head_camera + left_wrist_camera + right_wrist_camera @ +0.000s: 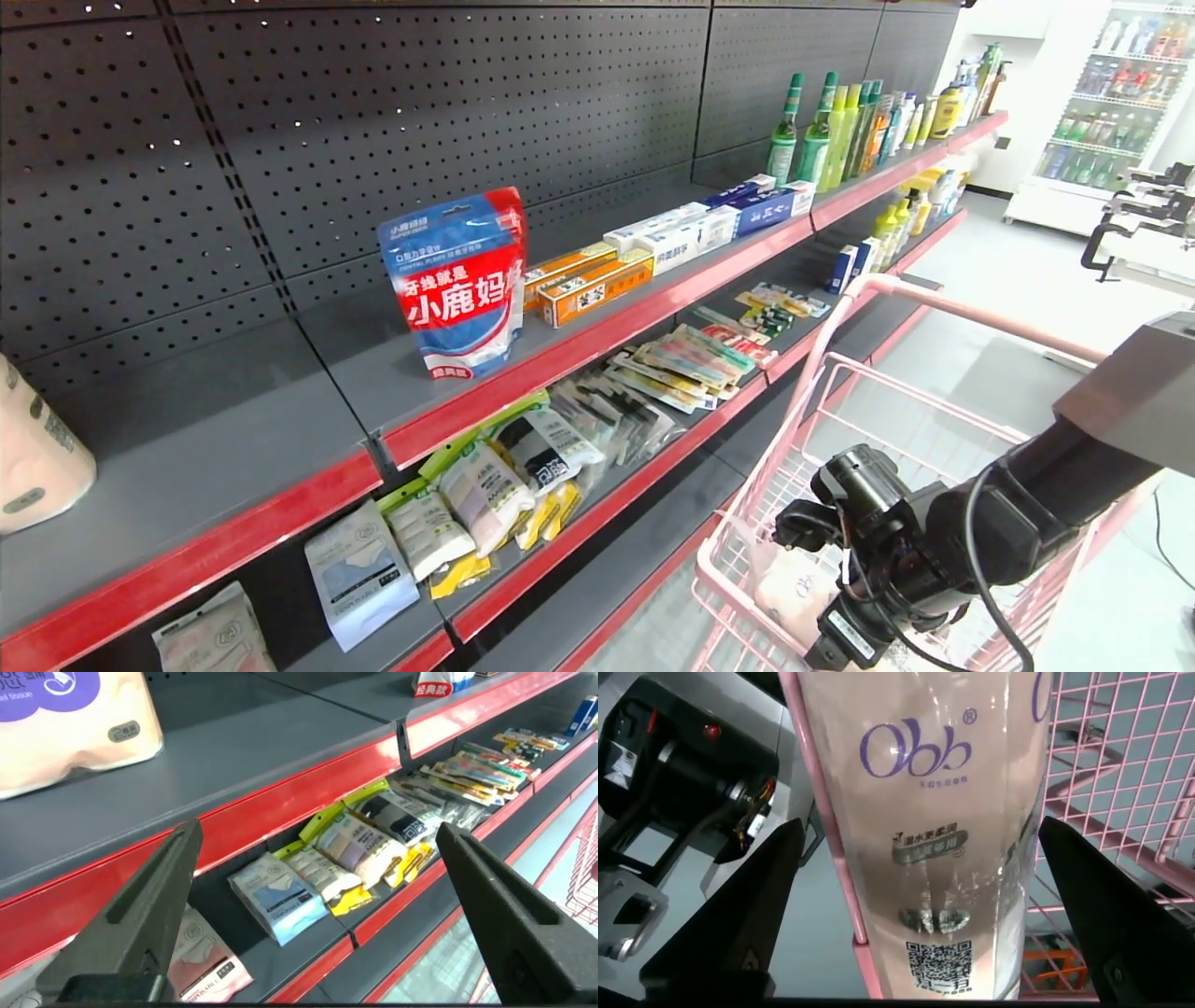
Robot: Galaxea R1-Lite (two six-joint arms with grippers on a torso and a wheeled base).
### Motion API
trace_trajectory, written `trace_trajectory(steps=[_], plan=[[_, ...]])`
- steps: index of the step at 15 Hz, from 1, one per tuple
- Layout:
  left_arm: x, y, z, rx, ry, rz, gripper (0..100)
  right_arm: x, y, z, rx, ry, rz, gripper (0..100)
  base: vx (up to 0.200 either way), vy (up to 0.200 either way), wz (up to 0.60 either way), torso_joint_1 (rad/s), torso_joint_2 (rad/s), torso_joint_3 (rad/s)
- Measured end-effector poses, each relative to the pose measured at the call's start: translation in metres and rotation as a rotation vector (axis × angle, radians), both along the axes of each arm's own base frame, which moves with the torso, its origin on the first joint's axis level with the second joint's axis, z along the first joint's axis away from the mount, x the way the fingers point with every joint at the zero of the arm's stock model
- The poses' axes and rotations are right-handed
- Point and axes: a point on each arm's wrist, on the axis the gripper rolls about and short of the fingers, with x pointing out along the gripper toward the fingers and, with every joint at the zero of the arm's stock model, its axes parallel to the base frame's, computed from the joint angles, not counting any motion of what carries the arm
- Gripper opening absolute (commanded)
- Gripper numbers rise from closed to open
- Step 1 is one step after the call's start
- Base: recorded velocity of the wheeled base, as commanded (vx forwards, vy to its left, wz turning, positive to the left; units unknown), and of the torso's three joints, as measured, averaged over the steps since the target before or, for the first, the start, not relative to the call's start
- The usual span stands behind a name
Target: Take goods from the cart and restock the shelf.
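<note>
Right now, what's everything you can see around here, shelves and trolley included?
pouch: one, blue and red, upright on the top shelf
paper-roll pack: one, pale pink, left end of the top shelf
boxes: several, orange, white and blue, in a row along the top shelf
bottles: several, mostly green, farther along the top shelf
flat packets: many, white, green and yellow, on the lower shelf
cart: one, pink, right of the shelves
pack in cart: one, pale pink with purple print
left gripper: one, dark, open, facing the shelves
right gripper: one, dark, open, either side of that pack
</note>
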Motion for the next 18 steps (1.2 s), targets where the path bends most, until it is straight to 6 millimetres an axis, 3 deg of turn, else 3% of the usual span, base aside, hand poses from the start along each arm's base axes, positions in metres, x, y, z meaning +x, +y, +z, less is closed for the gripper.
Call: trace_trajectory(steps=[8,14,18], plan=[[0.000,0.000,0.000,0.000,0.000,0.000,100,0.015,-0.011,-0.006,-0.011,0.000,-0.019,100,0.000,0.000,0.00,0.000,0.00,0.000],[0.000,0.000,0.000,0.000,0.000,0.000,100,0.015,-0.012,-0.014,-0.016,0.027,-0.015,100,0.000,0.000,0.00,0.000,0.00,0.000],[0.000,0.000,0.000,0.000,0.000,0.000,100,0.018,-0.011,-0.019,-0.035,0.033,0.067,100,0.000,0.000,0.00,0.000,0.00,0.000]])
